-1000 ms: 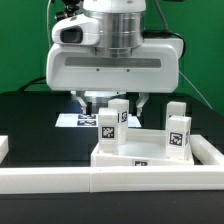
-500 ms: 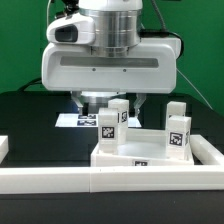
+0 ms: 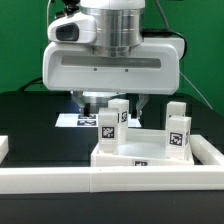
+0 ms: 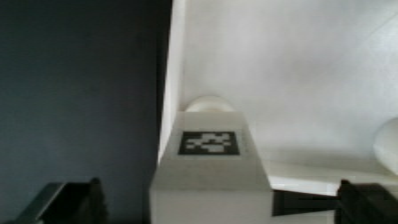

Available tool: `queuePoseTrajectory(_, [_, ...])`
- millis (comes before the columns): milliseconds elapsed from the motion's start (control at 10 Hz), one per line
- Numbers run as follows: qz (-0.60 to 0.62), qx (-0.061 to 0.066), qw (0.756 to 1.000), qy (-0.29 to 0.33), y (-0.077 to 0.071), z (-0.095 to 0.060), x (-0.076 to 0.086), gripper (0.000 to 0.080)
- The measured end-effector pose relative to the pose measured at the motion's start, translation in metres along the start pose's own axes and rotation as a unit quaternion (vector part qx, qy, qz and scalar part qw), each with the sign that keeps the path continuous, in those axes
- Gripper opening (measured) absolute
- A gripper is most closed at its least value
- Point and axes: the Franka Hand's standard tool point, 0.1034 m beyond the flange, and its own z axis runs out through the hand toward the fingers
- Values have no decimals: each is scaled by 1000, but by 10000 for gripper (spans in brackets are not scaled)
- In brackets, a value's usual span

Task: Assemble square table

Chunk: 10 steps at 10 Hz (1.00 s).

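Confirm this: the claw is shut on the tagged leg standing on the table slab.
Not quite. The claw is open, not shut: the wrist view shows its fingers spread on either side of the leg, clear of it. The leg does stand on the slab.

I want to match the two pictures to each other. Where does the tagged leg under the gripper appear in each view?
Exterior view: the tagged leg stands upright on the square tabletop, near picture centre, just below the open gripper.
Wrist view: the same leg fills the lower middle, its tag facing the camera, between the two dark fingertips.
Shared landmark: the white tabletop against the black work surface.
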Motion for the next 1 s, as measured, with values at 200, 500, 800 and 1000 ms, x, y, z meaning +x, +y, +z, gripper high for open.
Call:
queuePoseTrajectory(200, [0,-1,1000,0,0,1,0,390])
queuePoseTrajectory(500, [0,-1,1000,0,1,1,0,288])
queuePoseTrajectory(800, [47,0,999,0,0,1,0,288])
queuePoseTrajectory(1000, [125,0,992,1,0,1,0,288])
